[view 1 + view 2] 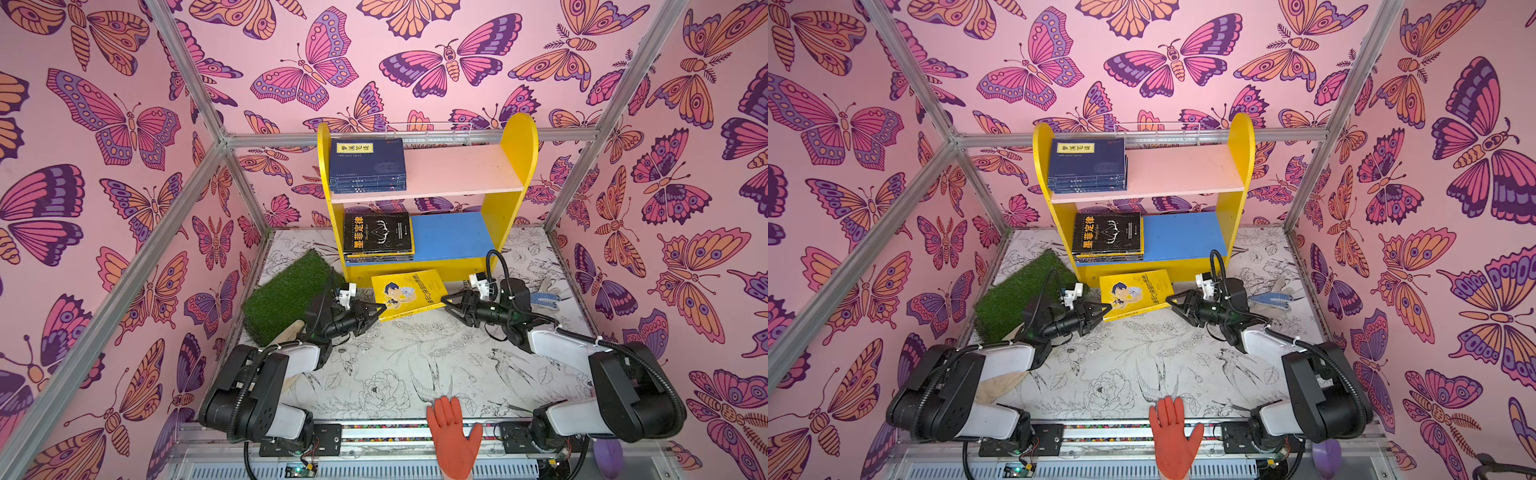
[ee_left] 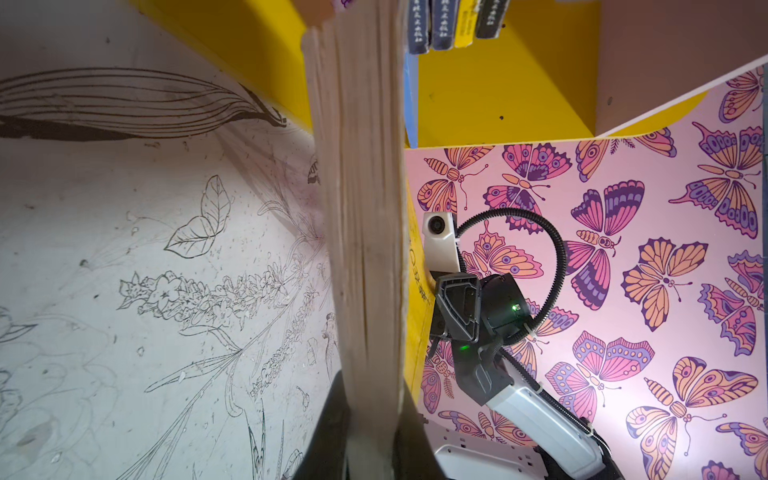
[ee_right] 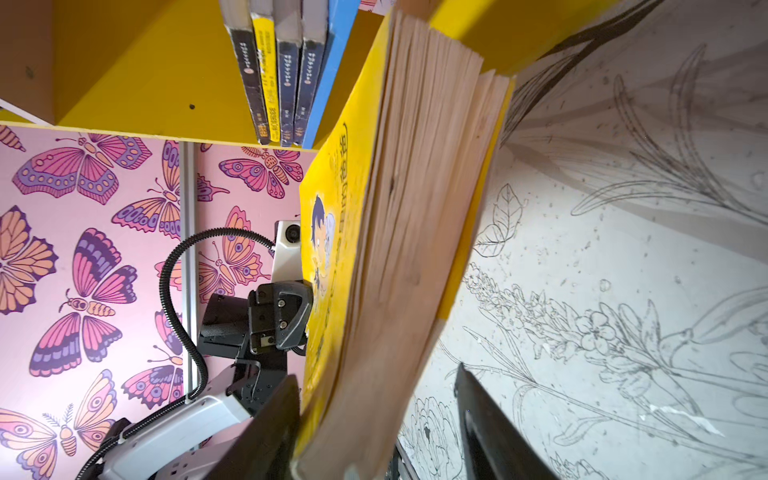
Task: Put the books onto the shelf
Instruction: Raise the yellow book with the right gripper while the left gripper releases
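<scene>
A yellow cartoon-boy book [image 1: 409,293] [image 1: 1136,291] hangs tilted just in front of the shelf [image 1: 519,166] [image 1: 1239,166]. My left gripper [image 1: 380,309] [image 2: 370,436] is shut on its left edge, pages [image 2: 365,249] pinched between the fingers. My right gripper [image 1: 446,301] [image 3: 376,374] stands open around the book's [image 3: 407,249] right edge, one finger by the cover, the other clear of the pages. A navy stack [image 1: 368,164] lies on the pink upper board. A black antler book [image 1: 378,232] tops a stack on the blue lower board.
A green grass mat [image 1: 286,295] lies left of the shelf, behind my left arm. A blue-white glove [image 1: 544,299] lies behind my right wrist. An orange glove [image 1: 453,432] rests at the table's front edge. The right halves of both shelf boards are bare.
</scene>
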`<action>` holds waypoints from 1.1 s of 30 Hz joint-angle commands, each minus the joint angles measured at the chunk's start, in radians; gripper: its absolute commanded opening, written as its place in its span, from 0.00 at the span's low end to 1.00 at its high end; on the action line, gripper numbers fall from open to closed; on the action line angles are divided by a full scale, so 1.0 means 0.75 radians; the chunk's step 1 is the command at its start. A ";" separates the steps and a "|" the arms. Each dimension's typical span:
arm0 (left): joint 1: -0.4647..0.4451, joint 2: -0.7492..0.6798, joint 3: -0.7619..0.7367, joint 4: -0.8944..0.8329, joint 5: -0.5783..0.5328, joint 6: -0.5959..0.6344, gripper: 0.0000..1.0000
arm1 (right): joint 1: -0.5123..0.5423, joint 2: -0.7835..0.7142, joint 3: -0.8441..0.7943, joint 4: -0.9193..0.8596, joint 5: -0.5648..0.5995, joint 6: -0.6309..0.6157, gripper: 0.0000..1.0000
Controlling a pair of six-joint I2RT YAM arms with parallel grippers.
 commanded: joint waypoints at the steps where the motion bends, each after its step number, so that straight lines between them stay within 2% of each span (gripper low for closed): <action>1: 0.007 -0.091 -0.013 0.054 0.057 0.125 0.00 | -0.006 0.022 0.003 0.153 -0.036 0.077 0.54; 10: 0.008 -0.293 0.008 -0.389 0.023 0.399 0.00 | -0.006 0.052 0.016 0.261 -0.109 0.154 0.22; 16: 0.007 -0.332 0.027 -0.489 -0.029 0.456 0.00 | -0.004 0.027 0.008 0.288 -0.164 0.160 0.08; 20: 0.028 -0.331 0.022 -0.492 -0.135 0.408 0.39 | -0.004 -0.037 0.012 0.280 -0.169 0.123 0.03; 22: 0.059 -0.337 0.001 -0.497 -0.221 0.362 0.48 | -0.006 -0.077 0.016 0.292 -0.158 0.121 0.01; 25: 0.115 -0.349 -0.020 -0.592 -0.334 0.315 0.53 | -0.010 -0.136 0.030 0.333 -0.148 0.131 0.00; 29: 0.173 -0.391 -0.062 -0.748 -0.473 0.289 0.54 | -0.028 -0.212 0.086 0.336 -0.161 0.130 0.00; 33: 0.186 -0.424 -0.137 -0.843 -0.538 0.292 0.54 | -0.043 -0.244 0.182 0.269 -0.110 0.065 0.00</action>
